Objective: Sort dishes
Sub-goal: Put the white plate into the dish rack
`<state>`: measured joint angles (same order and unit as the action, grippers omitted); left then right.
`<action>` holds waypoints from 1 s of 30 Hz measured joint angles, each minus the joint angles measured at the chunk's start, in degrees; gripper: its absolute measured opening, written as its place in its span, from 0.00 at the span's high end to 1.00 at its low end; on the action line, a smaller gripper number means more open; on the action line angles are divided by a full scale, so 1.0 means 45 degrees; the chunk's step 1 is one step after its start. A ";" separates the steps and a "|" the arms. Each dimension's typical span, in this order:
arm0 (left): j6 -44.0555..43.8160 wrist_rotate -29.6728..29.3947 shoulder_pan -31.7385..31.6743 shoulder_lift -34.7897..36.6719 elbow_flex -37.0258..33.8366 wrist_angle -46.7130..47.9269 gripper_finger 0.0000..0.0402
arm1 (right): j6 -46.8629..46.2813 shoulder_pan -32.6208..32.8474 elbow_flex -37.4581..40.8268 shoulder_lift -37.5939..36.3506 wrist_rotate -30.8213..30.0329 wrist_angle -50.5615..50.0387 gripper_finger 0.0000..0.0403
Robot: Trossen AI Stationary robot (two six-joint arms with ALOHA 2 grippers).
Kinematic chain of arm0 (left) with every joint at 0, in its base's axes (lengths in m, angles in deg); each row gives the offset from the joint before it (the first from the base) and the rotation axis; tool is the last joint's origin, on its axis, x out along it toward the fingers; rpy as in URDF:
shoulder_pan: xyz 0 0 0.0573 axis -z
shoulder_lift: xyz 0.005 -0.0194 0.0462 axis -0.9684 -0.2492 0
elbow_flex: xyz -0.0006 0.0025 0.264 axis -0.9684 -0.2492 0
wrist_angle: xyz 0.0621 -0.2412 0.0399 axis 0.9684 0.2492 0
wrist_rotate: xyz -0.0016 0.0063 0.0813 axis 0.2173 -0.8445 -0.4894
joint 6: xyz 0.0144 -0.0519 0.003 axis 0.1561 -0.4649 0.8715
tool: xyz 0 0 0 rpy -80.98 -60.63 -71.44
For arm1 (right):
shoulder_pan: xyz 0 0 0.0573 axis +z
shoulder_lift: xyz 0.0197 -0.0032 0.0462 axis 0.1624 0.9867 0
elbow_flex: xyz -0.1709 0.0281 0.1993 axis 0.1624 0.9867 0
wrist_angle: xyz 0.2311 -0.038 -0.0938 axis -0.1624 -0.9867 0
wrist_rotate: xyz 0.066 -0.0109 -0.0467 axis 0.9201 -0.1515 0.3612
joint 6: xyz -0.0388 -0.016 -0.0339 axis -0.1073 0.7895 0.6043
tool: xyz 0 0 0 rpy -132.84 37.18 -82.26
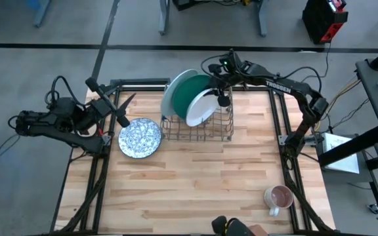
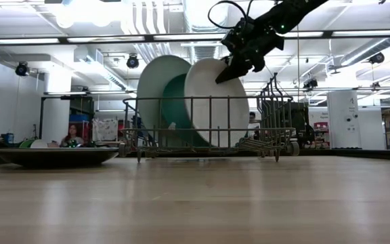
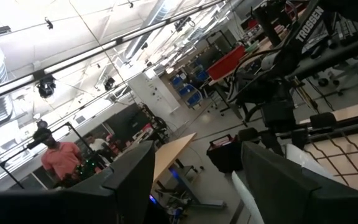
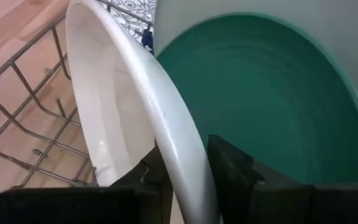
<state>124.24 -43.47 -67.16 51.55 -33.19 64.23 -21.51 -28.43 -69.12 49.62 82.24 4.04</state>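
The right gripper (image 1: pixel 223 94) straddles the top rim of the large round white plate (image 1: pixel 201 107), fingers on either side but loosening. That plate stands on edge in the metal wire rack (image 1: pixel 198 131), upper centre, leaning against the dark teal-green plate (image 1: pixel 190 92). The left gripper (image 1: pixel 122 113), fingers apart, hangs beside the blue-and-white speckled dish (image 1: pixel 140 137).

Three plates (image 1: pixel 195 98) in one rack (image 1: pixel 199 133), one speckled dish (image 1: pixel 140 137), one mug (image 1: pixel 278 196).
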 joint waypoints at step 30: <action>-0.0309 -0.0004 0.0000 -0.0063 -0.0313 -0.0019 0.43 | -0.2084 0.0000 0.0034 -0.0713 -0.2449 -0.0340 0.53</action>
<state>122.85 -43.49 -67.16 51.27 -34.60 64.15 -30.89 -28.43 -68.97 46.42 71.22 2.51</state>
